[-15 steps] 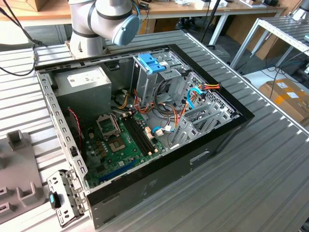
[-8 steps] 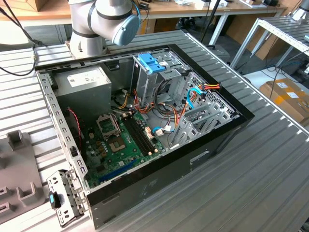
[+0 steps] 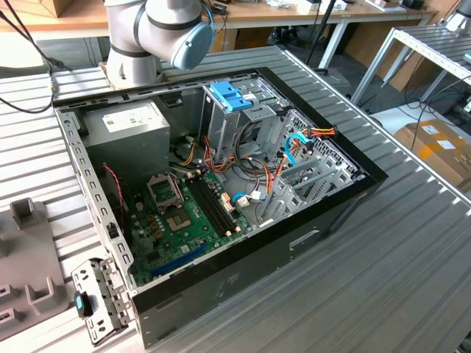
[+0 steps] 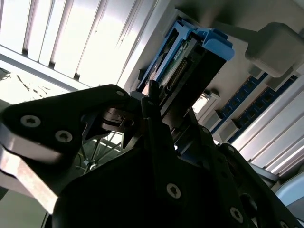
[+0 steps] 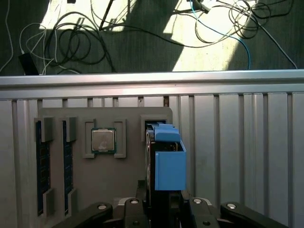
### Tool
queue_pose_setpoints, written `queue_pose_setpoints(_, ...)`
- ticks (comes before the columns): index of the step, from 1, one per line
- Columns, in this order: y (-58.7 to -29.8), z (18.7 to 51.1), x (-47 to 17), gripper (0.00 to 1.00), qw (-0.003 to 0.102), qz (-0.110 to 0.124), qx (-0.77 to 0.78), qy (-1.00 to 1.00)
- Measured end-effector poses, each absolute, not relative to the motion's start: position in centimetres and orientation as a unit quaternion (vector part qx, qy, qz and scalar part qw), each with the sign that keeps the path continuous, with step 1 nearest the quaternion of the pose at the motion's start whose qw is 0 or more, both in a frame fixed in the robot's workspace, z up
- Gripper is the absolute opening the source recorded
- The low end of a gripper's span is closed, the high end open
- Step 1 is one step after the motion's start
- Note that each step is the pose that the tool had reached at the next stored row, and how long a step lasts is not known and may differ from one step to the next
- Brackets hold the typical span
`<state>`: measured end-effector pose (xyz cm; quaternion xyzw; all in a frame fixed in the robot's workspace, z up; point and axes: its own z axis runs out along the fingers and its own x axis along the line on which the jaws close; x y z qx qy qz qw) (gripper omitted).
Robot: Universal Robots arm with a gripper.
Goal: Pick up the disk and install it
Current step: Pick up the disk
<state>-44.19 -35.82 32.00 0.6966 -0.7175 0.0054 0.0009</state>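
Clamping the disk [image 5: 169,161], hand [image 5: 163,198] — processor [image 5: 103,140] just beside.

Blue-edged disk [image 5: 169,164], grey tray [image 5: 109,183]

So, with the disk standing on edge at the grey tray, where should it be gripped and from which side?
Clamp across its two broad flat faces at the end farthest from the grey tray, coming in square to the tray. The disk stands on edge there, so those faces are parallel and exposed. The gripper sits at that end.
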Motion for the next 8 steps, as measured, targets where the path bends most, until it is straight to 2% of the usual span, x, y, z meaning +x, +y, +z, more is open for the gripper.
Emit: queue_pose_setpoints(8, -35.82, 32.25, -44.19, 0.35, 0.001, 0.005, 0.697, -0.717)
